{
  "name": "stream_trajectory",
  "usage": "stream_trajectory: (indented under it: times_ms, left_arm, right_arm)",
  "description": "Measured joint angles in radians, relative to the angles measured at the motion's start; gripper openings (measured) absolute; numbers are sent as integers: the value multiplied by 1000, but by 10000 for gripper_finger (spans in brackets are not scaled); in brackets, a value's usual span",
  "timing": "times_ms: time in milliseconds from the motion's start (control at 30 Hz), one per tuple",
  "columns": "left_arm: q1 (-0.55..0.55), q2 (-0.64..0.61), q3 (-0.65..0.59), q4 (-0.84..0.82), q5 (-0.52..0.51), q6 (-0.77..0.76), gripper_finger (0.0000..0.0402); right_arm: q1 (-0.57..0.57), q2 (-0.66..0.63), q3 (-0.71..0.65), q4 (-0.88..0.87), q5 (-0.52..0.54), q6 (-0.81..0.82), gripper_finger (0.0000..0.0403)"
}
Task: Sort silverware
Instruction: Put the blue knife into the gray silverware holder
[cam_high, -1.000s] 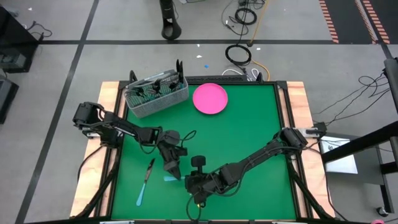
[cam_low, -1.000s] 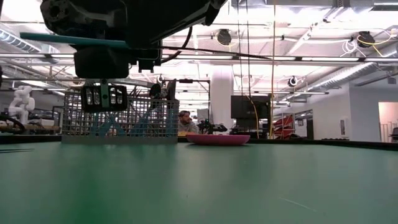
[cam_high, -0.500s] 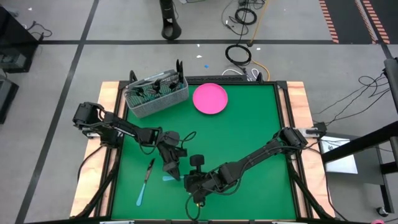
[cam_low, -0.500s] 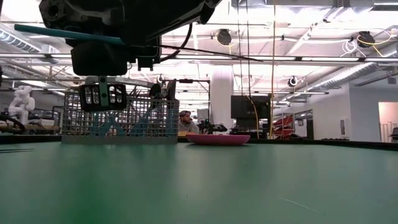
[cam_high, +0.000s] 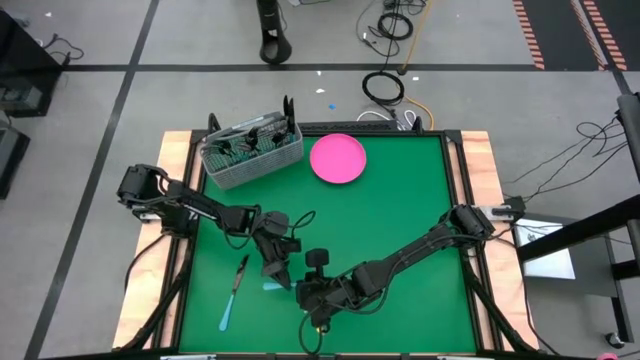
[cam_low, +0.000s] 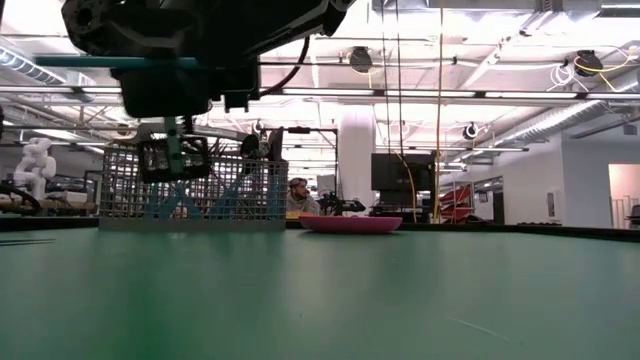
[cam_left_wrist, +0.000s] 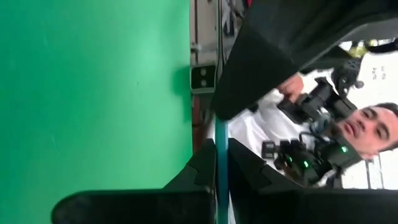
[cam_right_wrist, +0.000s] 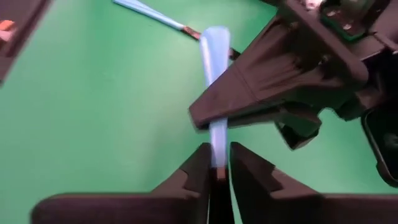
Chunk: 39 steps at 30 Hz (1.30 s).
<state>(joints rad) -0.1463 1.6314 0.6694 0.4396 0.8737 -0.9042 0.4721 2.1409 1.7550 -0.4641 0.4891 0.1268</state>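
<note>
Green table (cam_high: 400, 220) on a wood frame, big workshop floor with cables all around it. Both arms meet at the front edge, well away from the basket (cam_high: 250, 152). The right gripper (cam_right_wrist: 219, 173) sits closest to the front edge, fingers pinched nearly closed on the end of a blue-handled utensil (cam_right_wrist: 215, 112). Just behind it, toward the basket, the left gripper (cam_left_wrist: 221, 177) has its fingers closed on the same blue handle, so both claws hold the one piece, lifted off the mat. Beside them, on the basket's side of the table, another utensil (cam_high: 233, 293) with a blue handle lies flat on the green. At the far edge, the basket holds more silverware (cam_high: 243, 142) standing up, and a pink plate (cam_high: 338, 158) sits just beside it.
</note>
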Motion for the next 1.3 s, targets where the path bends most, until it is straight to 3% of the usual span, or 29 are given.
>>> stream_trajectory:
  times_ms: [267,367,467,533,667,800,900,1000,1067,1200,1267,1300]
  left_arm:
    - [1,-1,2,-12,-167,80,15]
    - [2,-6,2,-3,-229,157,15]
    - [-2,-53,2,28,-295,288,15]
    - [-21,-108,2,66,-376,361,15]
    - [-69,-247,-10,102,-563,543,15]
    - [-147,-332,-41,142,-835,753,15]
    - [-208,-335,-63,192,-960,849,15]
    - [-246,-329,-86,227,-996,883,15]
    - [-265,-329,-101,222,-1003,885,15]
    - [-303,-344,-118,191,-1026,886,15]
    - [-327,-363,-126,191,-1075,893,15]
    - [-338,-378,-134,195,-1108,899,15]
  right_arm:
    - [76,-142,1,-127,118,119,95]
    - [141,-171,1,-191,233,184,97]
    - [213,-172,1,-287,415,282,95]
    - [249,-171,0,-384,494,402,93]
    - [279,-168,0,-567,508,682,93]
    - [269,-168,-5,-628,490,867,93]
    - [223,-170,-61,-542,341,871,93]
    - [163,-170,-182,-304,57,800,89]
    - [121,-168,-299,-25,-132,690,83]
    - [23,-164,-517,695,-601,452,61]
    - [-13,-181,-587,949,-689,351,49]
    - [-21,-206,-621,996,-673,288,42]
